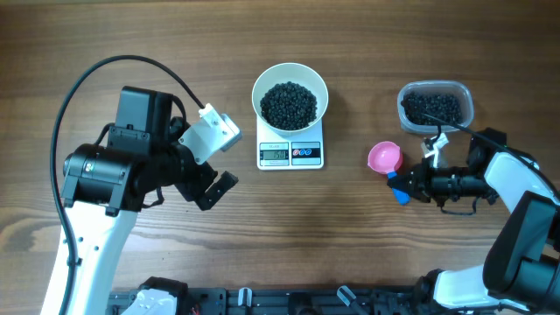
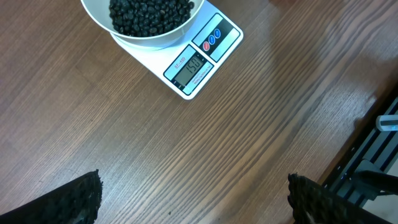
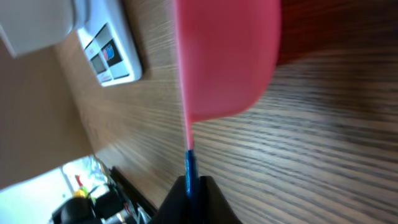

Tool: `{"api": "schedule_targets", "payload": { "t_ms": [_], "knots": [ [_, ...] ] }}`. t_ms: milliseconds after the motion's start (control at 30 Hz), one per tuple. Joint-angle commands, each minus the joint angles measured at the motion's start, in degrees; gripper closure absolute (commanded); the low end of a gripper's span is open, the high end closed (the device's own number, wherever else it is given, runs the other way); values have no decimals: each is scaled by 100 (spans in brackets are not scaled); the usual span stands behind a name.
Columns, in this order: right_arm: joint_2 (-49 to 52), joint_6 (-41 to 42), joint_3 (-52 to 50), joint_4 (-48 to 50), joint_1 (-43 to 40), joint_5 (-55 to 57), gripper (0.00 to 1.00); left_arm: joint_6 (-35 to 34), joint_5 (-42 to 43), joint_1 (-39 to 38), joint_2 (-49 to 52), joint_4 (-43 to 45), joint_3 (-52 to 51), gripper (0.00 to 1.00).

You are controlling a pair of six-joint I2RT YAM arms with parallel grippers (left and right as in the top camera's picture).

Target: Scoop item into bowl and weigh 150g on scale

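The white bowl (image 1: 259, 98) stands on the scale (image 1: 290, 154), holding a heap of dark beads (image 1: 290, 105). In the left wrist view the bowl (image 2: 102, 25), its beads (image 2: 149, 14) and the scale's lit display (image 2: 194, 65) sit at the top. My left gripper (image 1: 214, 188) hovers open over bare wood left of the scale, its fingers (image 2: 81, 199) wide apart. My right gripper (image 1: 411, 185) is shut on the blue handle (image 3: 189, 168) of the pink scoop (image 1: 385, 157), low over the table right of the scale. The scoop's cup looks empty from above.
A clear plastic tub (image 1: 468, 101) with more dark beads (image 1: 431, 108) stands at the back right, just behind the right arm. The right wrist view shows the scale (image 3: 109, 53) and bowl (image 3: 37, 22) at the far left. A black rail (image 2: 373, 149) runs along the table's front edge.
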Motion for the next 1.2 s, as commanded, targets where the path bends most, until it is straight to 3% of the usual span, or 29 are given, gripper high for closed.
{"api": "schedule_targets", "payload": {
  "t_ms": [0,33,67,167,200,233,267,400,500,700,800,933,967,1000,1033,1067,1100,1167],
  "knots": [
    [-31,380,-57,50,-7,509,75,66,9,37,0,-2,57,0],
    [-31,417,-57,55,-9,640,66,68,9,37,0,-2,57,0],
    [-31,601,-57,76,-9,820,65,66,9,37,0,-2,57,0],
    [-31,833,-57,170,-9,1132,47,68,9,37,0,-2,57,0],
    [-31,905,-57,254,-9,1132,30,66,9,37,0,-2,57,0],
    [-31,990,-57,306,-9,1152,22,66,9,37,0,-2,57,0],
    [-31,1211,-48,518,-9,1169,0,66,9,37,0,-2,57,0],
    [-514,1836,503,494,-9,1067,0,66,9,37,0,-2,57,0],
    [-1886,2765,1292,664,-7,402,0,66,9,37,0,-2,57,0],
    [-4774,5351,1941,3182,-2,546,0,68,9,37,0,-2,57,0],
    [-5576,6553,1941,3088,-2,544,0,66,9,37,0,-2,57,0],
    [-5801,8644,1939,2406,-2,107,1,66,9,37,0,-2,57,0],
    [-5790,8513,1937,1982,-2,57,0,66,9,37,0,-2,57,0],
    [-5796,7630,1937,1368,-2,144,0,68,9,37,0,-2,57,0],
    [-5796,6553,1937,1040,39,424,0,68,9,37,0,-2,57,0],
    [-5805,4830,1930,645,149,1211,0,66,9,37,0,-2,57,0],
    [-5816,3901,1843,568,273,2044,0,66,9,37,0,-2,57,0],
    [-5825,3130,1604,662,627,2931,0,66,9,37,0,-2,57,0]
  ]
}}
